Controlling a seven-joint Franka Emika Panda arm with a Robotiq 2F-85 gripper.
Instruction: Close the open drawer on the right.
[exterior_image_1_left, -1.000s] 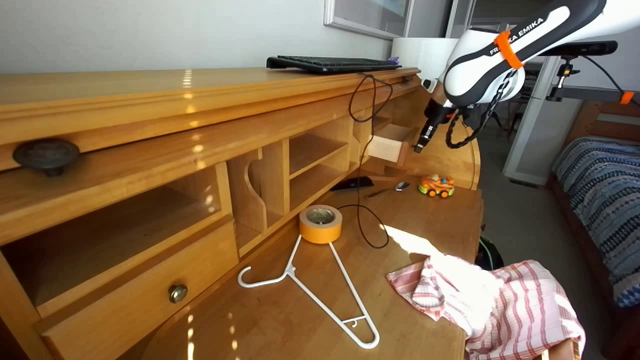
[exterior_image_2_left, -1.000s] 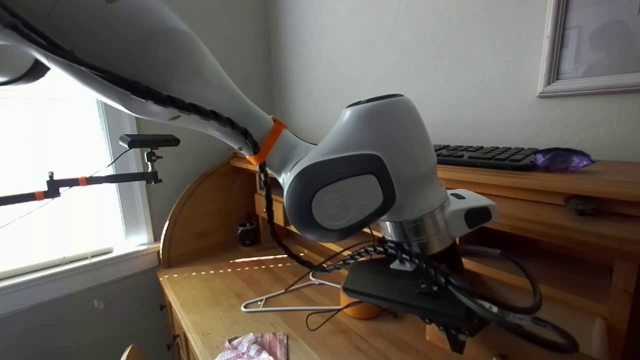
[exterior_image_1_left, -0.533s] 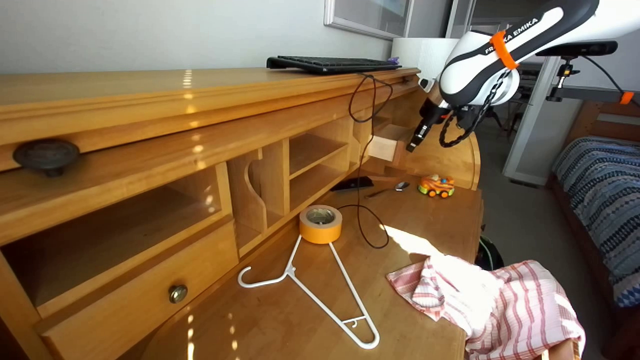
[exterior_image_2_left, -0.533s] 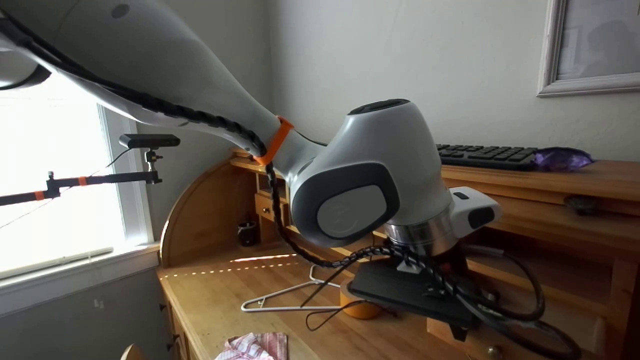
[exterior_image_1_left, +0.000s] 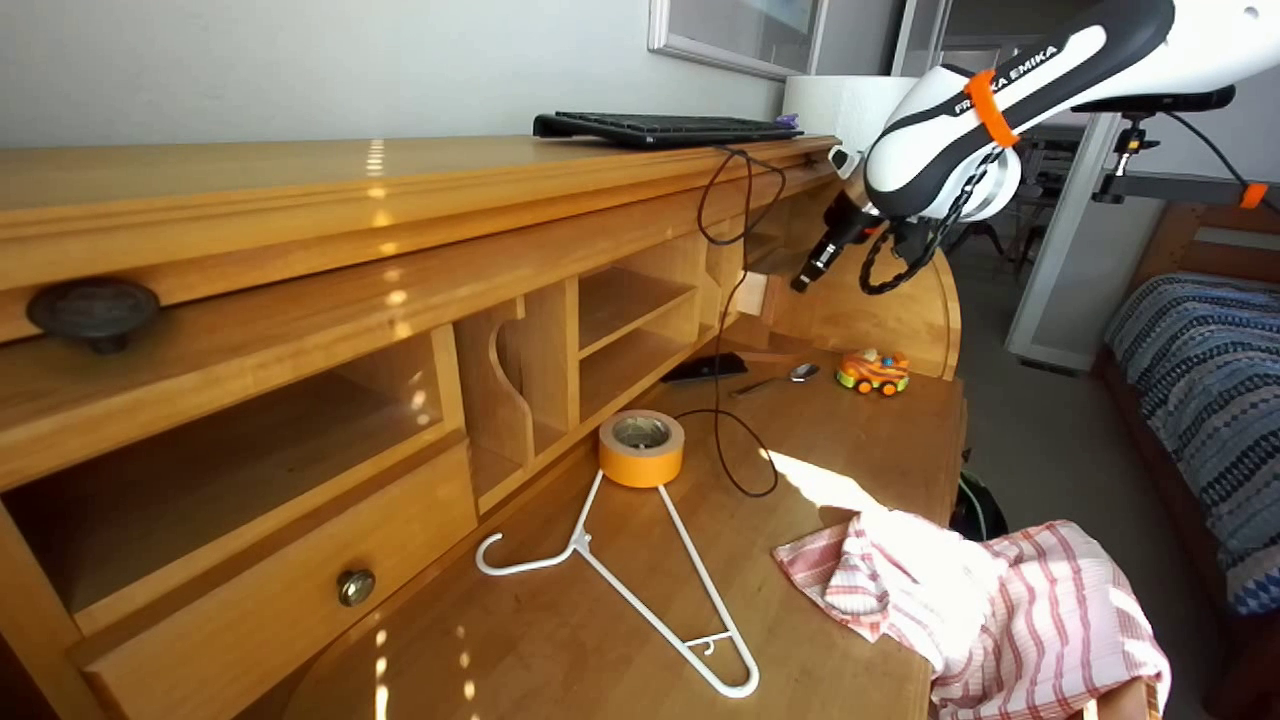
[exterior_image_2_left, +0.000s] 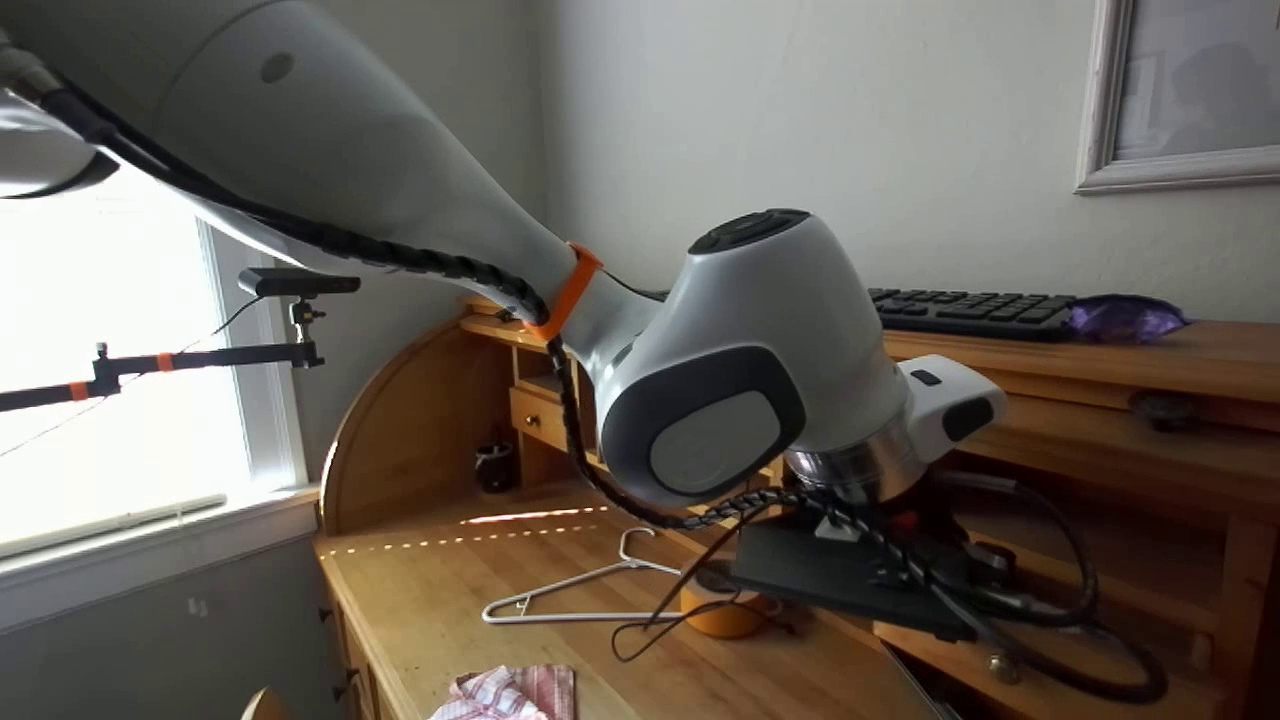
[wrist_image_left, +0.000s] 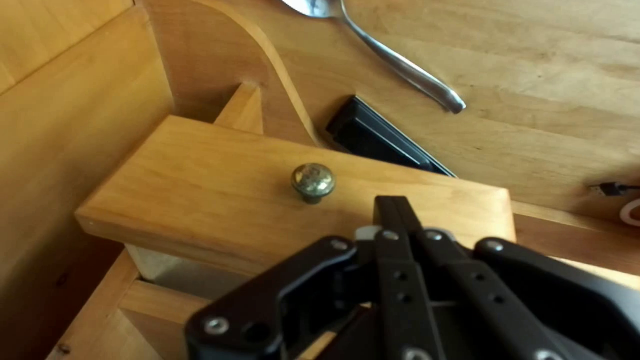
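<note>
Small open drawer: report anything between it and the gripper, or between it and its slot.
Nothing visible stands between the gripper and the drawer; whether they touch is unclear. Nothing visible blocks its way in, though what lies behind is hidden. The spoon and black object lie on the desk, outside its path.
</note>
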